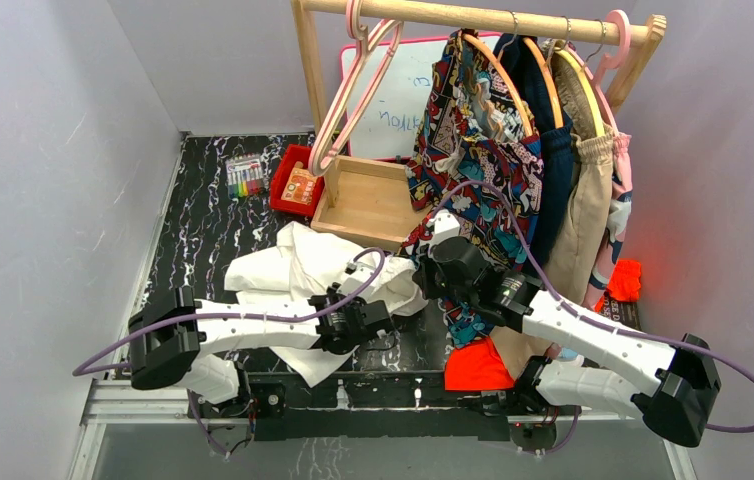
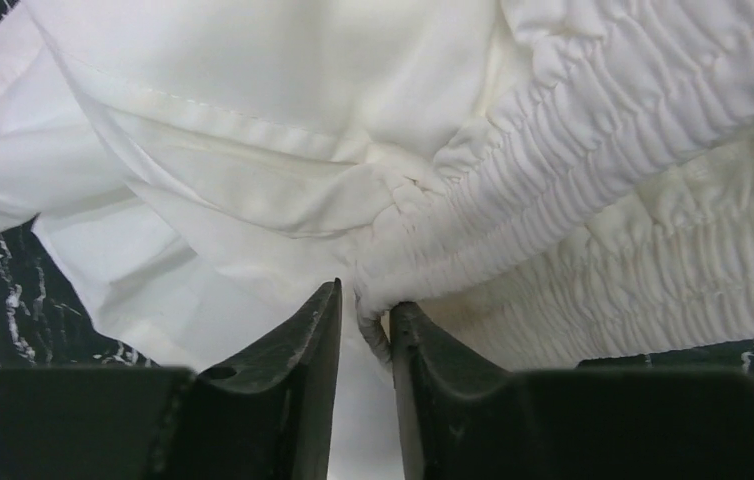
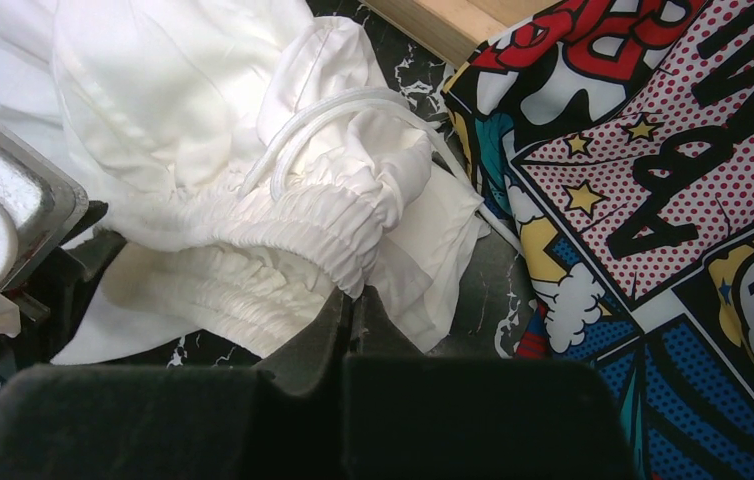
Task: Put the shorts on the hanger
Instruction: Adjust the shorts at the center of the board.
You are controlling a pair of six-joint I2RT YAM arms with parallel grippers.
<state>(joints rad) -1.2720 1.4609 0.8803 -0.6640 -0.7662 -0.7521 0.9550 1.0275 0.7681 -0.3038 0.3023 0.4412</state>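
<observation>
The white shorts (image 1: 293,265) lie crumpled on the black marbled table, their gathered waistband (image 2: 593,150) turned toward the arms. My left gripper (image 1: 383,318) has its jaws drawn close on the waistband's left end (image 2: 378,300), with a fold of cloth between the fingertips. My right gripper (image 1: 431,270) is shut on the waistband's other end (image 3: 353,280). In the right wrist view a thin white drawstring (image 3: 323,115) loops over the bunched cloth.
A wooden box (image 1: 368,200), a red tray (image 1: 298,185) and a marker pack (image 1: 244,177) sit behind the shorts. The comic-print garment (image 1: 478,150) and tan shorts (image 1: 583,220) hang from the wooden rack (image 1: 473,17) beside my right arm. A pink hanger (image 1: 353,90) hangs at the left.
</observation>
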